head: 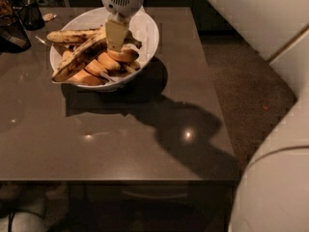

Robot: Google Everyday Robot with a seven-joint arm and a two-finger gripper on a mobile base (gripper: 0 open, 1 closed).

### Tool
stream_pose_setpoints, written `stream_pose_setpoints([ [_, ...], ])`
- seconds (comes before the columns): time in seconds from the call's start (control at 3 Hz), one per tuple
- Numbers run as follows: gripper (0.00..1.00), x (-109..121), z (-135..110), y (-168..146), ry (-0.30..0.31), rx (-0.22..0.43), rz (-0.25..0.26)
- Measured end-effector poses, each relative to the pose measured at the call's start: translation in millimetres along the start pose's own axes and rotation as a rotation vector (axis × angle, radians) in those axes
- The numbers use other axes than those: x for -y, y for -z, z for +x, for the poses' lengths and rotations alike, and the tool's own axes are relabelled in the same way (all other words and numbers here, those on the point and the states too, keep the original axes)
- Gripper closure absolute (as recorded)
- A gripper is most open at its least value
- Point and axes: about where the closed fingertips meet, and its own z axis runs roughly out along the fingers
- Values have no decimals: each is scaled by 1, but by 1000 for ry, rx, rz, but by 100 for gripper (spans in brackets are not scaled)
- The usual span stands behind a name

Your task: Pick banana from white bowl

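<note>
The white bowl (147, 30) stands at the back of the dark table, left of centre. The banana (77, 62), long, greenish-yellow with dark blotches, lies slanted across the bowl from its front left rim up towards the middle. A yellower speckled banana (70, 36) lies behind it, and short orange-yellow bananas (104, 64) lie underneath. My gripper (117, 35) hangs from above into the middle of the bowl, at the upper end of the blotched banana.
Dark objects (12, 30) and a dark cup (31, 14) stand at the table's back left corner. The table's (145, 144) front edge runs across the lower part of the view, its right edge borders brown floor. My white arm (275, 178) runs down the right edge.
</note>
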Motion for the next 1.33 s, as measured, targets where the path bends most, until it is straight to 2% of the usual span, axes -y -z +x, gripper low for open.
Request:
stream_pose_setpoints([
  [0.33,100,-1,0,1,1,2,1],
  [0.67,100,-13,-9,17,21,-10,40],
  [1.0,100,-38,-5,32,2,2,55],
  [1.33,100,-62,9,43,-42,27,59],
])
